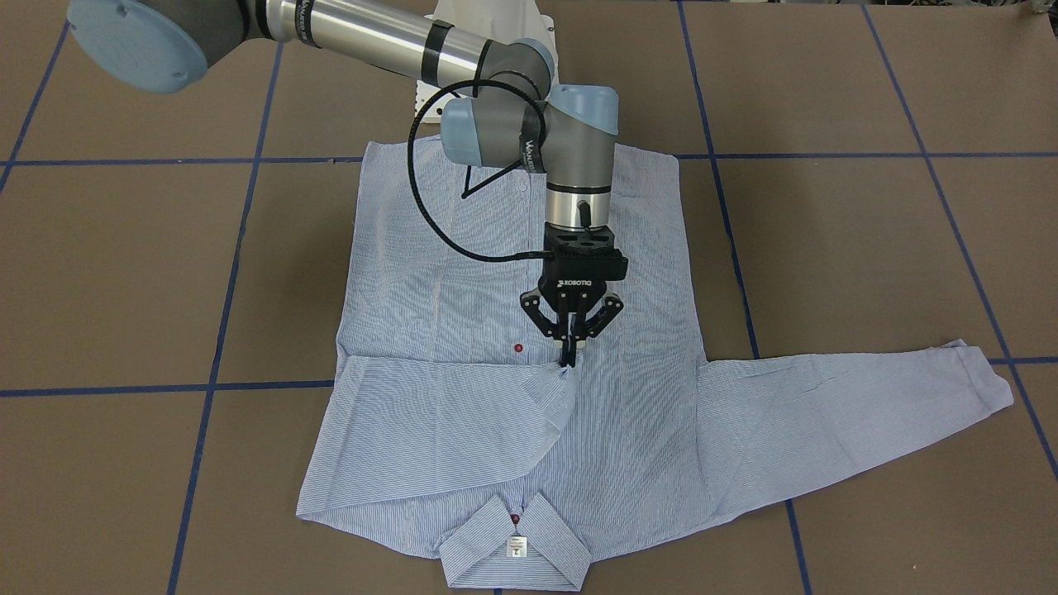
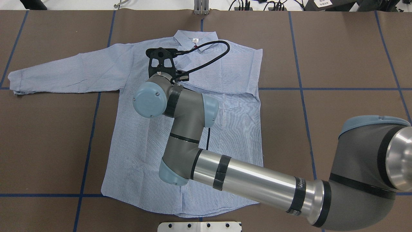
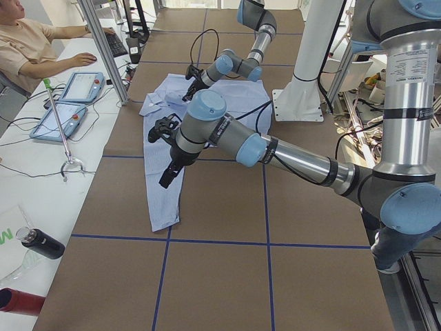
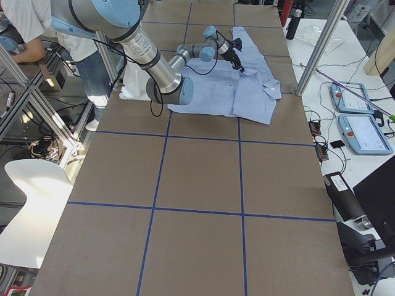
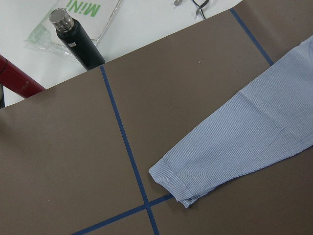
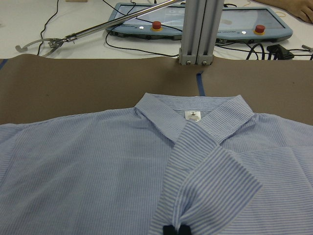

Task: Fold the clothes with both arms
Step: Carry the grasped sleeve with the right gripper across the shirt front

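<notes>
While the shirt (image 1: 430, 273) is lying flat, the right gripper (image 1: 569, 360) is pinching its folded-in cuff (image 1: 560, 392). The left gripper (image 3: 167, 179) is hovering over the table (image 3: 227, 207); its jaws are standing wide open.

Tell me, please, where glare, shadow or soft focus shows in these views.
Overhead exterior: strong glare on the right arm's silver tube, the shirt evenly lit. Front-facing: the near blue joint cap soft, hardly any shadow under the right gripper. Right wrist: its fingertips dark and blurred, the collar sharp. Left wrist: the white tabletop nearly blown out.
</notes>
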Robot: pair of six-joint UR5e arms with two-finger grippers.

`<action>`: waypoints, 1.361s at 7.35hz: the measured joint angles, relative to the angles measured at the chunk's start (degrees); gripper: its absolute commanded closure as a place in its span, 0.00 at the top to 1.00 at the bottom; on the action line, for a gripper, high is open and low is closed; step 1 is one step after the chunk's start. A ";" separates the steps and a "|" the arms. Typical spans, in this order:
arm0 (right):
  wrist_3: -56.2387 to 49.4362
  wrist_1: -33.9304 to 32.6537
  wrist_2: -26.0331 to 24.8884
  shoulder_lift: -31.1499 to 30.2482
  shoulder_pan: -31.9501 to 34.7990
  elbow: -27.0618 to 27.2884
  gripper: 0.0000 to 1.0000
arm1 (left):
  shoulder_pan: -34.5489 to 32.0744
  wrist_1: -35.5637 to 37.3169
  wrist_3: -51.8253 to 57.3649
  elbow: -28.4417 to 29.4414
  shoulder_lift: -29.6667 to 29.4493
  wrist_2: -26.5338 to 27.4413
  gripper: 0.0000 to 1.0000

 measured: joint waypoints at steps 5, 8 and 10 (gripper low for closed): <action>0.56 -0.21 -1.03 7.56 -1.49 -9.35 1.00 | -0.01 0.00 0.00 0.12 0.00 0.00 1.00; 3.12 -2.68 1.32 12.28 -1.16 -11.79 1.00 | -0.07 -0.02 -0.03 0.08 0.04 -0.02 1.00; 3.96 -4.67 10.80 10.42 2.72 -6.97 1.00 | 0.04 -2.30 -0.54 0.82 -0.36 -0.49 1.00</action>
